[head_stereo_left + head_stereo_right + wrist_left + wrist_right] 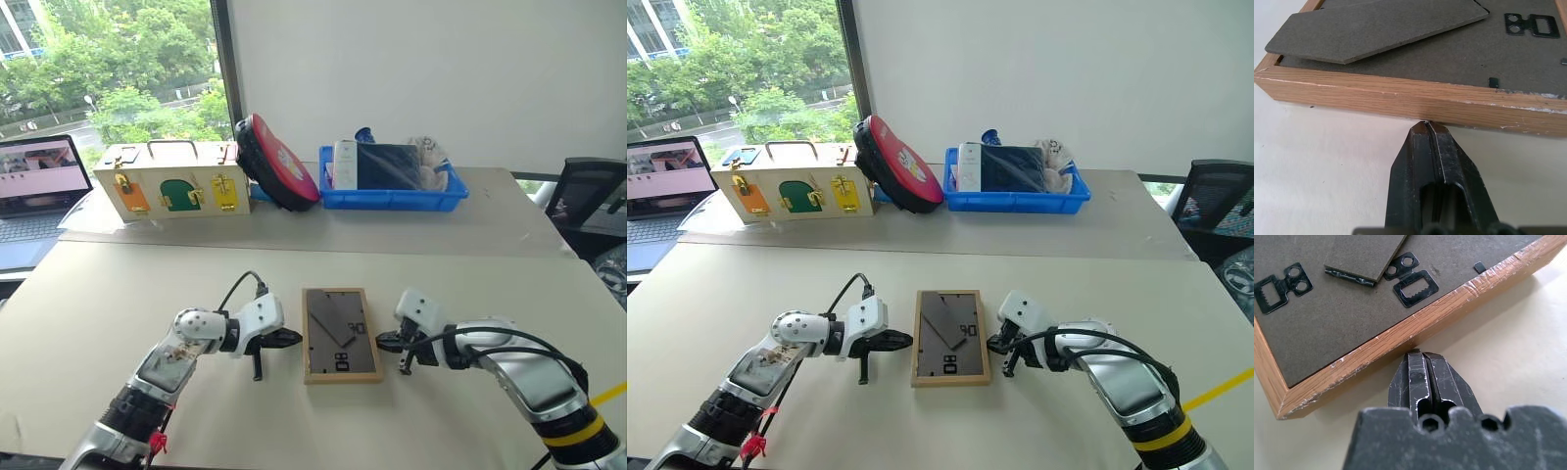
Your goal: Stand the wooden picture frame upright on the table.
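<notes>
The wooden picture frame point(341, 334) is laid face down on the counter point(98, 323), its dark back panel and fold-out stand point(1376, 27) turned upward, and it is bracketed between the two pincers. The left pincer point(1427, 128) is pressed together, with its tip set against the frame's near wooden edge at counter level; the right pincer point(1418, 355) is likewise pressed together, its tip met with the opposite edge. Nothing is pinched by either (closed tips make narrow wedges, which suits prying or squeezing from the sides). The placement is judged to serve a two-sided lift: with each edge braced, the frame can be tipped up without sliding away. The stand lies flat against the back, just beyond the left pincer's tip, so it would probably have to be swung out first.
</notes>
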`<state>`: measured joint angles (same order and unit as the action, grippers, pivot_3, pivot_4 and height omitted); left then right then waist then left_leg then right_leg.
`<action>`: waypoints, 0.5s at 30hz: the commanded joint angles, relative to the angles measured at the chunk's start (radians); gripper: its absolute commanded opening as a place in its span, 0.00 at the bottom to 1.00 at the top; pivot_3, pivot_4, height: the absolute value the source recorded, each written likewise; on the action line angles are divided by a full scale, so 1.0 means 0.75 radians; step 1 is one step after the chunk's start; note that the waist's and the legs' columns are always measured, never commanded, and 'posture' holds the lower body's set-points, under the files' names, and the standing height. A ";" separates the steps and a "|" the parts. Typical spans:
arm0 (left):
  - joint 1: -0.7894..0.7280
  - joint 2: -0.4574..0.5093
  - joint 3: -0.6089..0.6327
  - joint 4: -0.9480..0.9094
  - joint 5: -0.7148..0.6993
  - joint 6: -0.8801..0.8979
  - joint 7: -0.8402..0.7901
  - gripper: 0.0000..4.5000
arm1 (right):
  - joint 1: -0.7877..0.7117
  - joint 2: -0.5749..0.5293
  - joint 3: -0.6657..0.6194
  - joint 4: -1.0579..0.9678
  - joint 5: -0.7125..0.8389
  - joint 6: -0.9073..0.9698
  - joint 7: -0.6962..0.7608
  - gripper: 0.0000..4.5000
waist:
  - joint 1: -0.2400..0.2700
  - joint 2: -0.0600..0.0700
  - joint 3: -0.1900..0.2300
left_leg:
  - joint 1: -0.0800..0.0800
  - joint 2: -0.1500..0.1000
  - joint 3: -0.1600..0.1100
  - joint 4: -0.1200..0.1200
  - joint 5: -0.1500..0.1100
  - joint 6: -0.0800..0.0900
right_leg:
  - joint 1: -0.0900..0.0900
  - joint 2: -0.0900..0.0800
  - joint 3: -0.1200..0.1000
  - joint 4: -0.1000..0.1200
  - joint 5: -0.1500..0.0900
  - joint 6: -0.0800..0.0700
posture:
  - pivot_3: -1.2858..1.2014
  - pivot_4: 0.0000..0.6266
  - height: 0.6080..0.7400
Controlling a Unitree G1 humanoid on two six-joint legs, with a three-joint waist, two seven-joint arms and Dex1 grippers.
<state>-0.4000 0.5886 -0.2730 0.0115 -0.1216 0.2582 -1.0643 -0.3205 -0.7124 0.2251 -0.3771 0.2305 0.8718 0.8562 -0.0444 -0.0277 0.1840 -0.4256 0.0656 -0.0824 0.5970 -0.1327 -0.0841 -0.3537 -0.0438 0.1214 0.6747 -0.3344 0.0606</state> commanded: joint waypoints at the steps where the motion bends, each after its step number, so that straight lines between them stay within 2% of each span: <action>1: 0.002 0.002 -0.004 0.016 0.034 0.006 0.028 0.00 | 0.034 0.016 0.041 -0.045 0.046 0.088 -0.007 0.01 | -0.001 0.000 0.000 | 0.000 0.000 0.000 0.000 0.000 0.000 | 0.000 0.000 0.000 0.000 0.000 0.000 | 0.52 0.24 0.96; 7: 0.028 0.058 0.027 0.018 0.028 0.018 0.011 0.00 | 0.053 -0.043 -0.016 0.009 0.038 0.059 -0.003 0.01 | -0.001 0.000 0.000 | 0.000 0.000 0.000 0.000 0.000 0.000 | 0.000 0.000 0.000 0.000 -0.001 0.001 | 0.52 0.24 0.96; 10: 0.074 0.168 0.116 0.081 -0.002 0.058 -0.020 0.00 | 0.071 -0.123 -0.113 0.073 0.048 0.010 0.031 0.01 | -0.003 -0.001 0.000 | 0.000 0.000 0.000 -0.001 0.000 0.000 | 0.000 0.000 0.000 -0.001 0.000 0.001 | 0.52 0.24 0.96; 13: 0.104 0.190 0.276 0.096 -0.216 0.292 -0.045 0.16 | 0.084 -0.179 -0.208 0.128 0.097 -0.027 0.082 0.00 | -0.008 0.000 0.000 | 0.001 0.001 0.001 -0.002 0.000 0.000 | 0.000 0.000 0.000 -0.001 0.000 0.001 | 0.52 0.24 0.96; 14: 0.106 0.187 0.314 0.089 -0.282 0.383 -0.049 0.24 | 0.085 -0.186 -0.229 0.142 0.118 -0.044 0.102 0.00 | -0.007 0.000 0.000 | 0.002 0.001 0.001 -0.003 0.000 0.000 | 0.000 0.000 0.000 -0.001 -0.001 0.001 | 0.52 0.24 0.96; 15: 0.107 0.186 0.332 0.085 -0.315 0.432 -0.050 0.24 | 0.085 -0.188 -0.240 0.149 0.130 -0.056 0.113 0.00 | -0.006 0.000 0.000 | 0.002 0.001 0.001 -0.003 0.000 0.000 | 0.000 0.000 0.000 -0.001 -0.001 0.002 | 0.52 0.24 0.96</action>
<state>-0.3351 0.7270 -0.0714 0.0647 -0.2766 0.4312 -1.1030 -0.2617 -0.8436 0.0830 -0.2852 0.2990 0.8571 0.9146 -0.0492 -0.0280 0.1838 -0.4245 0.0665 -0.0819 0.5950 -0.1327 -0.0840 -0.3540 -0.0438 0.1215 0.6739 -0.3363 0.0634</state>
